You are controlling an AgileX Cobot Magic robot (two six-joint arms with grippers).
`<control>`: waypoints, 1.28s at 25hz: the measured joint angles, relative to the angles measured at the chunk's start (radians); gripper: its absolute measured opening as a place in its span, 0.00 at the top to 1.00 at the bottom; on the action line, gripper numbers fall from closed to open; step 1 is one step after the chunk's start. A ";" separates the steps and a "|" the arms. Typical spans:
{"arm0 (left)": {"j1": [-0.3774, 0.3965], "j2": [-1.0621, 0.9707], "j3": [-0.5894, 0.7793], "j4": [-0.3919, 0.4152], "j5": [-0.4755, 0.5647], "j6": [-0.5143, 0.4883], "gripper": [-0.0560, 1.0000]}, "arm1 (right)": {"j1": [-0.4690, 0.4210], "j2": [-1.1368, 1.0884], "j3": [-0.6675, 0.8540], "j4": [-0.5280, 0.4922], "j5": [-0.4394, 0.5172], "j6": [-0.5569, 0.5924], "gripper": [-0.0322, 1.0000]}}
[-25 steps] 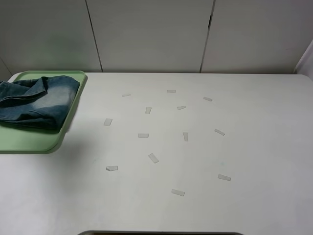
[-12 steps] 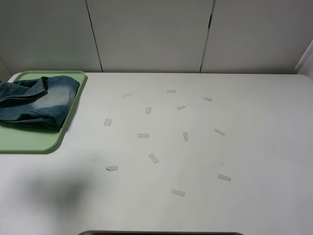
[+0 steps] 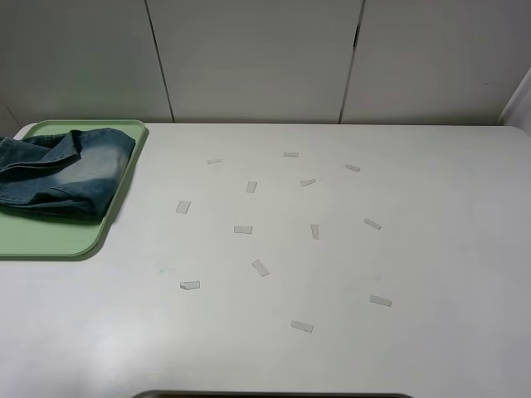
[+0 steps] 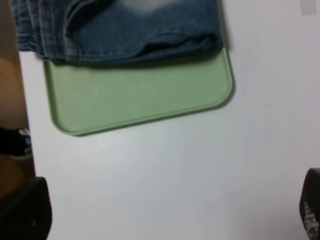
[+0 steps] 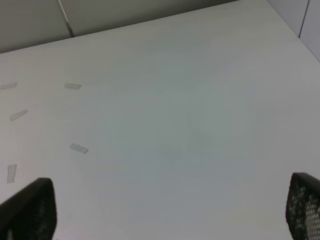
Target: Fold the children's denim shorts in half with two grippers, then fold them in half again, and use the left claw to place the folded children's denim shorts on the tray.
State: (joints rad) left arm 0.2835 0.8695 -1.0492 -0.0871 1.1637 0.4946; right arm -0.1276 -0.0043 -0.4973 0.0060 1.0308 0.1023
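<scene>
**Shorts on the tray, arms drawn back**

The shadow that lay on the near-left table a moment ago has gone; nothing else has shifted. The tray (image 3: 50,240) sits far left with the folded children's denim shorts (image 3: 62,174) lying on it, one edge over the rim. The left claw (image 4: 165,215) and right claw (image 5: 170,210) both stand wide open, empty, above bare table. The task looks finished; nothing further seems needed. No readable writing anywhere.

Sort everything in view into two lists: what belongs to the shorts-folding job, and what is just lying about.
Job:
- folded faded blue denim shorts, lying on the tray
- flat pale-green plastic tray
- left gripper, fingers apart, empty
- right gripper, fingers apart, empty

Lying about:
- small pale tape strips scattered on the white table
</scene>
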 joint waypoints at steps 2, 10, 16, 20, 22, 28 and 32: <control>0.000 -0.057 0.011 0.000 0.000 0.000 0.01 | 0.000 0.000 0.000 0.000 0.000 0.000 0.30; 0.000 -0.333 0.146 -0.019 0.000 -0.076 0.01 | 0.000 0.000 0.000 -0.006 0.000 0.000 0.30; -0.071 -0.511 0.291 -0.022 0.000 -0.274 0.01 | 0.000 0.000 0.000 -0.006 0.000 0.000 0.30; -0.153 -0.614 0.389 -0.001 -0.014 -0.349 0.01 | 0.000 0.000 0.000 -0.006 0.000 0.000 0.30; -0.218 -0.703 0.486 0.013 -0.106 -0.368 0.01 | 0.000 0.000 0.000 -0.006 0.000 0.000 0.30; -0.262 -0.786 0.540 0.016 -0.137 -0.397 0.01 | 0.000 0.000 0.000 -0.006 0.000 0.000 0.30; -0.264 -0.865 0.559 0.016 -0.112 -0.398 0.01 | 0.000 0.000 0.000 -0.006 0.000 0.000 0.30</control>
State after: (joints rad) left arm 0.0190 0.0048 -0.4899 -0.0709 1.0514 0.0969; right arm -0.1276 -0.0043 -0.4973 0.0000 1.0308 0.1023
